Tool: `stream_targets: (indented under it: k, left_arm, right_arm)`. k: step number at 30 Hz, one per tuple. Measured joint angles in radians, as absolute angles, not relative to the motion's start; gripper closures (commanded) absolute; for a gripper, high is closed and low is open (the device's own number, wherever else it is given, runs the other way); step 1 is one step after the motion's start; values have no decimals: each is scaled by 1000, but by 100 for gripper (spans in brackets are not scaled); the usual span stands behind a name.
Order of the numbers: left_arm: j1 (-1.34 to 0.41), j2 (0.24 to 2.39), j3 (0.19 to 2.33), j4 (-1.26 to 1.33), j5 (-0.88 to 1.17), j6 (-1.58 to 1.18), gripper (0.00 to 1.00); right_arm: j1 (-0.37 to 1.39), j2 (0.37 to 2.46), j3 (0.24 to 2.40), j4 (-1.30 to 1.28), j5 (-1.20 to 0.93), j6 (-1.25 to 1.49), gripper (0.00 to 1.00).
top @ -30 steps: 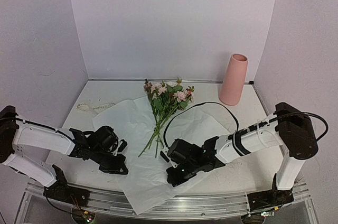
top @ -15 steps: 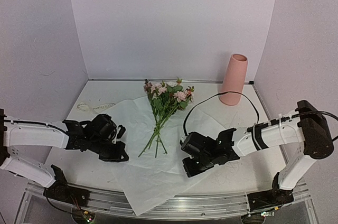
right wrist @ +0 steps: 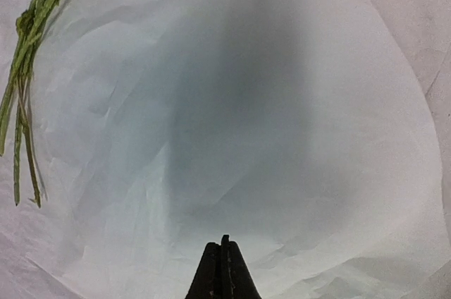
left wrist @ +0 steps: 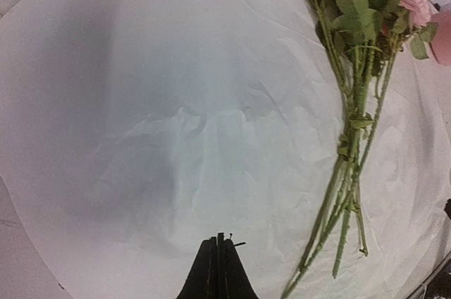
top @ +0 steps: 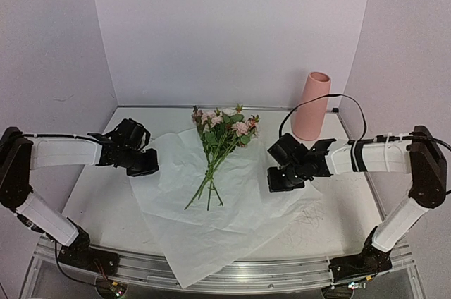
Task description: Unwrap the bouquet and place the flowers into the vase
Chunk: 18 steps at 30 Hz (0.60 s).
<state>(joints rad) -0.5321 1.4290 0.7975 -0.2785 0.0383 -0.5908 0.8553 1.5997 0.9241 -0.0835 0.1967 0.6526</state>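
Now the flowers (top: 224,132) are lying loose on the opened white paper (top: 211,235) in the middle of the table (top: 106,204). Their heads are pointing toward 12 o'clock and their stem ends are fanning out toward 6 and 7 o'clock. The vase (top: 312,105) is standing upright at about 2 o'clock from them, well apart and off the paper. The left gripper (top: 144,166) is hovering over the paper's edge at 9 o'clock of the stems, fingers pressed together and carrying nothing. The right gripper (top: 280,182) is hovering at 3 o'clock of the stems, likewise pressed together and empty. Both wrist views are showing closed tips over bare crinkled paper.

Unwrapping is looking done, and gathering the stems is, I judge, the step coming up. Several things could go wrong from here. The stems are thin and splayed, so a pinch on one or two risks leaving the rest behind or scattering them. Closing too low could catch the paper along with the stems and drag the sheet, which is hanging over the table's near edge at 6 o'clock. The vase is tall and slim with a narrow mouth, so stems arriving tilted or an arm brushing it could tip it over. The leafy heads look heavier than the stems, so a grip near the cut ends may let the bunch swing.
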Motion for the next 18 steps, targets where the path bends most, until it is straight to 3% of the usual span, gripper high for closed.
stream_targets:
  k: [11,18]
  left_arm:
    - [-470,1582,798,-199,-12,-550,96]
    - [-449,1664,799,-210,-39,-569,100]
  right_arm:
    - [723,1676,941,-86,236,615,100]
    - [697,1730,941,-86,244,613,100]
